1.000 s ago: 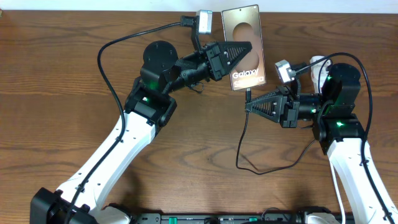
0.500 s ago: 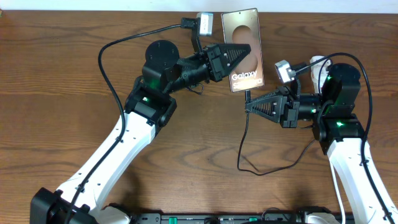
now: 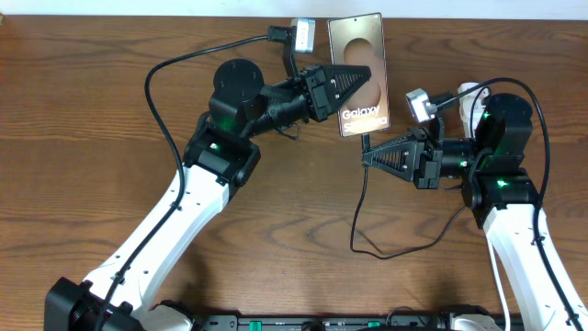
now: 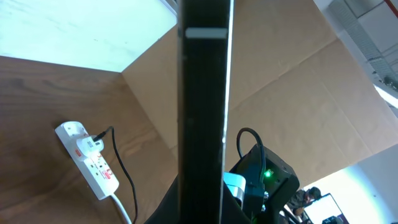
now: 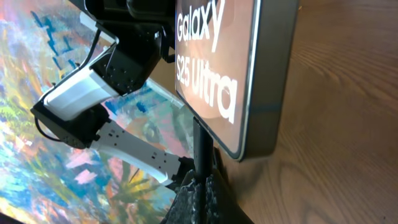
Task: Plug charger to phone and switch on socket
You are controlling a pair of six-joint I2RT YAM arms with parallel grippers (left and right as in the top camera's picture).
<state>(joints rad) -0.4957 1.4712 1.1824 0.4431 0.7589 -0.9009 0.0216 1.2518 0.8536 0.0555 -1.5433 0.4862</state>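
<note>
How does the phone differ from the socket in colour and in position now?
The phone is bronze; the socket is white with red markings. The left gripper holds the phone, while the socket lies untouched on the table. Both are long and flat.

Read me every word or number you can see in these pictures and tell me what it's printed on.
"Galaxy S25 Ultra": white, on the phone screen.
Red markings on the socket: too small to read.
Nothing else legible.
</note>
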